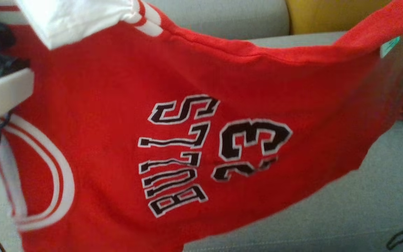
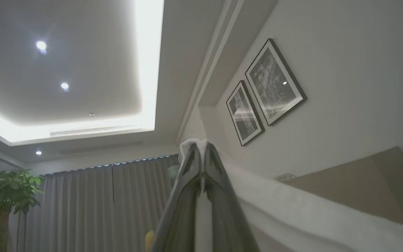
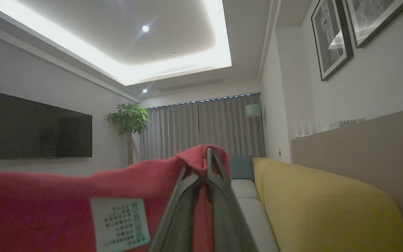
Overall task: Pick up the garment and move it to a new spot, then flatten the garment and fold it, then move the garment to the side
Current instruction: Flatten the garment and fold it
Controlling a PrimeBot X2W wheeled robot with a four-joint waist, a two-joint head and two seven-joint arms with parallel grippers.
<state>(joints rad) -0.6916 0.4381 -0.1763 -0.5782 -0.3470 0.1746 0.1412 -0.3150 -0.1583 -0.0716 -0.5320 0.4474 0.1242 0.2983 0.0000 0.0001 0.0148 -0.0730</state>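
Observation:
The garment (image 1: pixel 117 105) is a red jersey with white trim and black lettering. It hangs spread out in the air between my two grippers, close in front of the head camera. My left gripper (image 2: pixel 201 148) is shut on a white part of the garment (image 2: pixel 292 210), fingers pointing up toward the ceiling. My right gripper (image 3: pixel 208 154) is shut on the red hem (image 3: pixel 47 203), next to a white care label (image 3: pixel 119 222). That label (image 1: pixel 390 46) also shows at the cloth's upper right corner in the head view. My pale left forearm (image 1: pixel 2 94) sits at the left edge.
A grey sofa (image 1: pixel 362 196) lies below and behind the hanging cloth. A yellow cushion (image 3: pixel 327 210) and a teal one (image 3: pixel 241 167) rest along its back. A wall television (image 3: pixel 44 127), a potted plant (image 3: pixel 128 119), curtains (image 3: pixel 201 129) and framed pictures (image 2: pixel 275 84) stand farther off.

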